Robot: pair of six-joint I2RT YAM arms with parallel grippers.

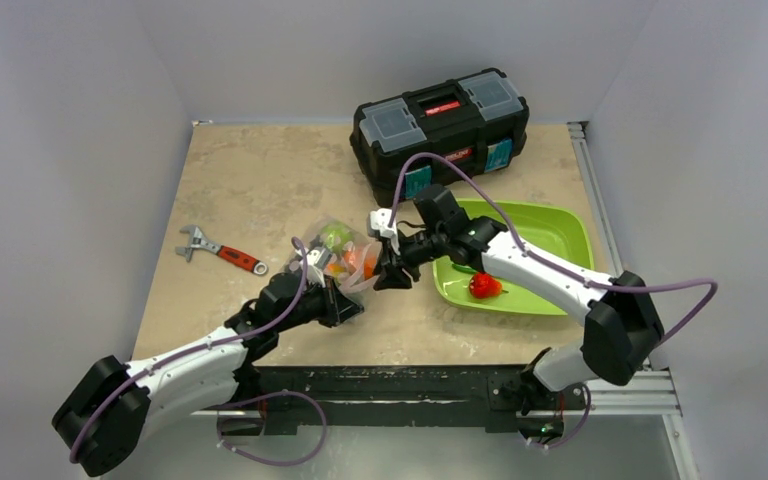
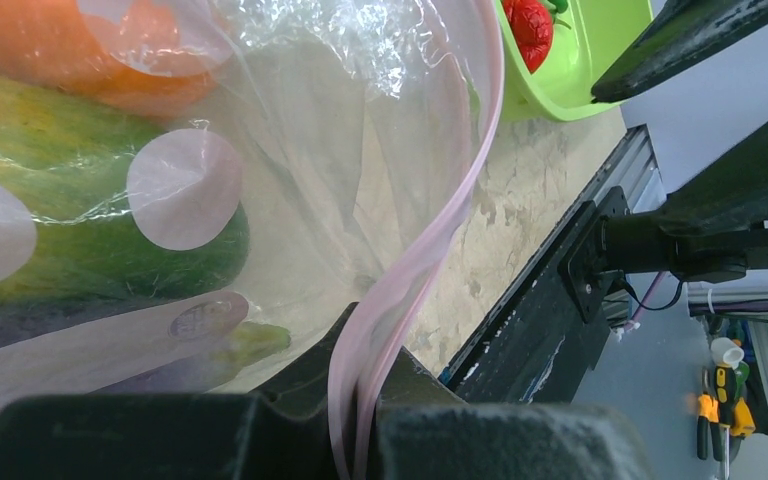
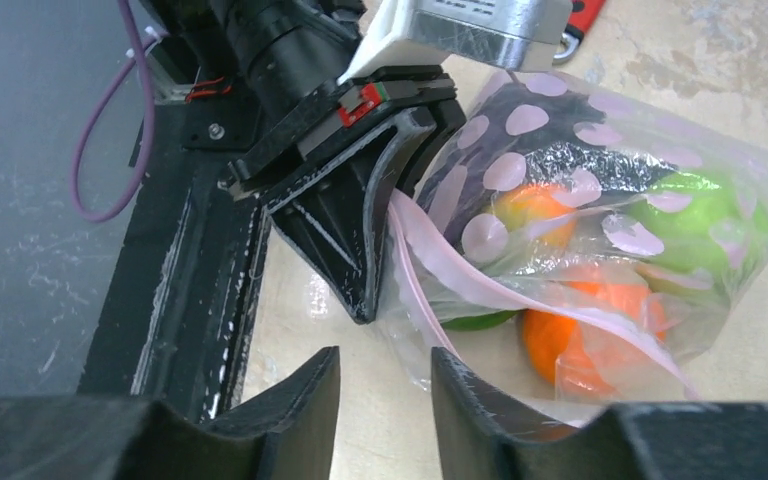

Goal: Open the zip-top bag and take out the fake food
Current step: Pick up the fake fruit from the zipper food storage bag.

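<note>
The zip-top bag (image 1: 338, 252) lies mid-table, clear with pale dots, holding fake food: an orange (image 3: 560, 340), a green apple (image 3: 700, 215) and a green-yellow mango (image 2: 80, 200). My left gripper (image 2: 365, 350) is shut on the bag's pink zip strip (image 2: 440, 240) at its near corner, also seen in the top view (image 1: 345, 300). My right gripper (image 3: 385, 355) stands open just beside the bag's mouth, bare table between its jaws, its right finger (image 3: 460, 385) clear of the loose film. A red pepper (image 1: 484, 286) lies in the green tray (image 1: 550, 225).
A black toolbox (image 1: 440, 125) stands at the back. A red-handled wrench (image 1: 220, 250) lies to the left of the bag. The green tray sits to the right under my right arm. The table's black front rail (image 3: 180, 270) is close to both grippers.
</note>
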